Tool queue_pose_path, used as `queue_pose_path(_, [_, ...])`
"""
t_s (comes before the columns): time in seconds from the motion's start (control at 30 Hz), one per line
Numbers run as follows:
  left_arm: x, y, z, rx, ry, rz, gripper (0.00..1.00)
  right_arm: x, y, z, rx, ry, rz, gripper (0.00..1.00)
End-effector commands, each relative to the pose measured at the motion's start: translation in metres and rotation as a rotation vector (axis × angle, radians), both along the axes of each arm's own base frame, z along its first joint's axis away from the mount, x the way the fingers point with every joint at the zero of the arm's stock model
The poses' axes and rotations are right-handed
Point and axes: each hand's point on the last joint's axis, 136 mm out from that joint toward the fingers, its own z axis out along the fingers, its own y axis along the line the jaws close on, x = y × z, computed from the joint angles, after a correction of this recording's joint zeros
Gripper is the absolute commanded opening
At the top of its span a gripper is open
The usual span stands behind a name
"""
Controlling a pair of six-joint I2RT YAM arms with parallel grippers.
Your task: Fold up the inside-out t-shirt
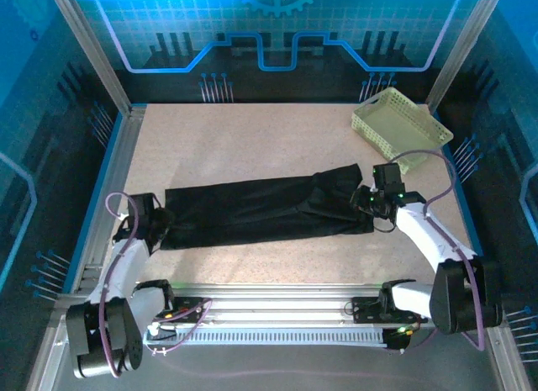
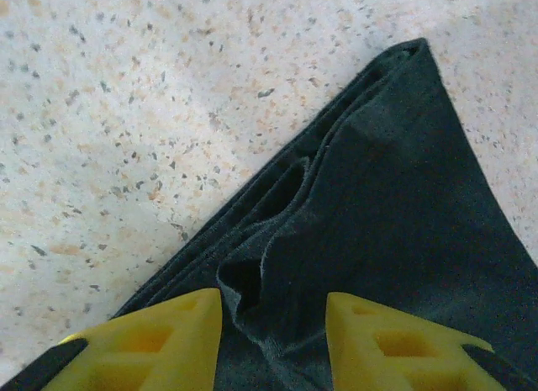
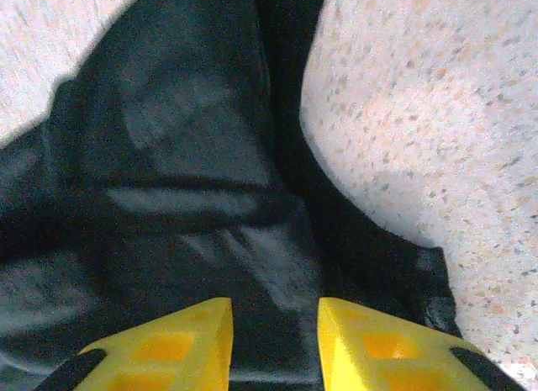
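Note:
The inside-out t-shirt (image 1: 261, 208) is black and lies as a long folded band across the middle of the table. My left gripper (image 1: 161, 225) sits at its left end. In the left wrist view the yellow fingers (image 2: 168, 340) stand apart over the t-shirt (image 2: 403, 223), with a raised crease of fabric in the gap and stacked hem edges beside it. My right gripper (image 1: 370, 202) is at the bunched right end. There too the gripper (image 3: 275, 332) is open, and the t-shirt (image 3: 185, 155) lies in folds under the gap.
A pale yellow-green lattice basket (image 1: 402, 126) stands at the back right, close behind the right arm. Bare speckled tabletop (image 1: 252, 139) stretches behind the shirt and in a narrower strip in front of it. Metal rails (image 1: 277, 311) run along the near edge.

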Motion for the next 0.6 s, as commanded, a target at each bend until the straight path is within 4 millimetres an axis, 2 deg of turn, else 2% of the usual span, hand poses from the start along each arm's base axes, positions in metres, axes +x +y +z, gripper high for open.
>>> queue_pose_path(0.0, [0.004, 0.012, 0.042, 0.067, -0.065, 0.021, 0.42, 0.012, -0.005, 0.044, -0.062, -0.102, 0.003, 0.46])
queue_pose_path(0.07, [0.012, 0.011, 0.064, 0.076, -0.126, 0.009, 0.43, 0.019, 0.008, 0.060, -0.073, -0.143, 0.052, 0.48])
queue_pose_path(0.13, [0.029, 0.000, 0.077, 0.037, -0.203, -0.051, 0.43, 0.028, 0.025, 0.073, -0.073, -0.175, 0.109, 0.48])
queue_pose_path(0.23, [0.054, -0.022, 0.078, -0.033, -0.216, -0.148, 0.43, 0.043, 0.051, 0.067, -0.054, -0.157, 0.163, 0.48])
queue_pose_path(0.4, [0.088, -0.057, 0.045, -0.085, -0.092, -0.292, 0.44, 0.072, 0.086, 0.035, -0.001, -0.072, 0.212, 0.49])
queue_pose_path(0.47, [0.092, -0.060, 0.023, -0.114, -0.041, -0.290, 0.44, 0.079, 0.094, 0.019, 0.018, -0.029, 0.216, 0.49])
queue_pose_path(0.57, [0.088, -0.052, -0.005, -0.106, 0.035, -0.259, 0.47, 0.078, 0.092, -0.013, 0.011, 0.046, 0.195, 0.49])
